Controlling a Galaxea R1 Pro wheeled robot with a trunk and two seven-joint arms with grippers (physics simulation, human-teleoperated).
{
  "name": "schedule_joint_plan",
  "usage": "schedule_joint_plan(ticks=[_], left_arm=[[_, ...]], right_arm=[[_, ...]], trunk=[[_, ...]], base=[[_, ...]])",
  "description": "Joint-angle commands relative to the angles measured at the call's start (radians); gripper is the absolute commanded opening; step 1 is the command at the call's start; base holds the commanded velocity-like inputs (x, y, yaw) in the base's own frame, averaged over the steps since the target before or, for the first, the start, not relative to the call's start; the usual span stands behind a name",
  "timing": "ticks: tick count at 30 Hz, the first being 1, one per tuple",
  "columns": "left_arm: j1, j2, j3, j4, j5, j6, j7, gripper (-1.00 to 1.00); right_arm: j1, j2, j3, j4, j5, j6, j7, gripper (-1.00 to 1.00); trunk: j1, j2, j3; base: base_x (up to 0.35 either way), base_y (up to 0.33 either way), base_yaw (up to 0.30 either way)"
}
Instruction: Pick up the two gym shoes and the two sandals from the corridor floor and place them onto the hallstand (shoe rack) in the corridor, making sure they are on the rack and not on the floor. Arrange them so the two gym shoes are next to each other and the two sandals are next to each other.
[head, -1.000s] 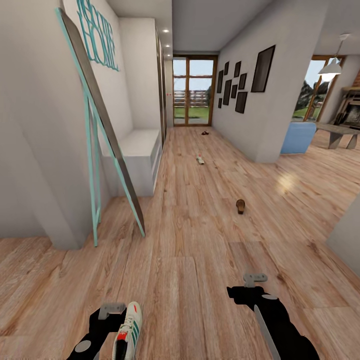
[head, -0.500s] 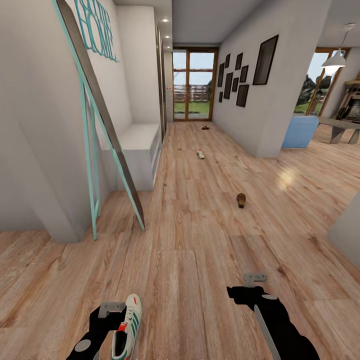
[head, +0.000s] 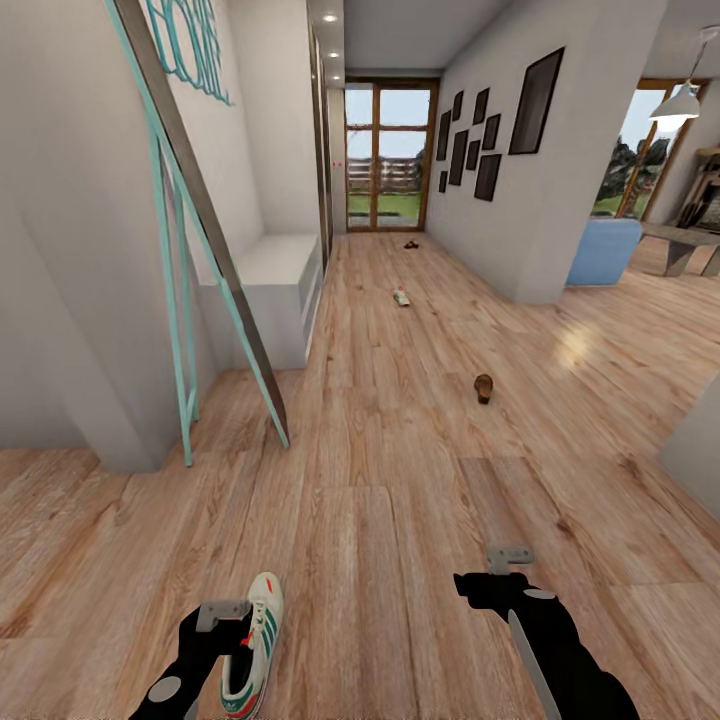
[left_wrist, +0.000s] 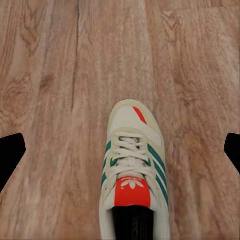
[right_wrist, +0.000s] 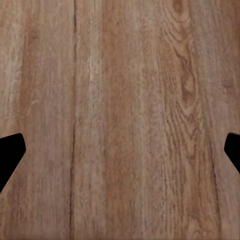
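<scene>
Camera has rolled forward and tipped since a second ago: the mirror, white rack and far door all sit differently in frame, and the near gym shoe (head: 251, 643) has slid a touch up the head view. That's base and head motion, not the shoes moving.

Left claw (head: 224, 612) hangs over the near gym shoe, fingers spread wide either side of it in the wrist view, gripping nothing; can't tell if it touches the shoe. The shoe lies on the corridor floor (head: 400, 520), toe pointing away, near left of the scene.

To do this step well, my call: stop the base first, then drop the left claw straight down astride the shoe's mid-body, behind the laces, and close across the width, not the length. Grab low on the sides so it doesn't pivot.

Right claw (head: 508, 554) is also splayed open, empty, over bare planks at near right, arm stretched forward.

Others: a sandal (head: 484, 387) mid-corridor right, the second gym shoe (head: 401, 297) farther on, a small dark thing (head: 410, 244) by the door, probably the other sandal. The white rack (head: 268, 290) stands at the left wall behind the leaning mirror (head: 200, 220).
</scene>
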Motion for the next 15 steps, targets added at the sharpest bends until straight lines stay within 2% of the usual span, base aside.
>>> schedule_joint_plan(ticks=[1,10,15], left_arm=[[0.0,0.0,0.001,0.001,0.0,-0.003,0.0,1.0],[0.0,0.0,0.001,0.0,0.0,-0.003,0.0,1.0],[0.0,0.001,0.001,-0.001,0.0,-0.004,0.0,1.0]], right_arm=[[0.0,0.0,0.0,-0.001,0.0,0.005,0.001,1.0],[0.0,0.0,0.0,-0.003,0.0,0.005,0.001,1.0],[0.0,0.0,0.0,-0.003,0.0,0.005,0.001,1.0]], trunk=[[0.004,-0.008,-0.006],[0.038,-0.071,-0.049],[0.04,-0.072,-0.076]], base=[[0.0,0.0,0.0],[0.0,0.0,0.0],[0.0,0.0,0.0]])
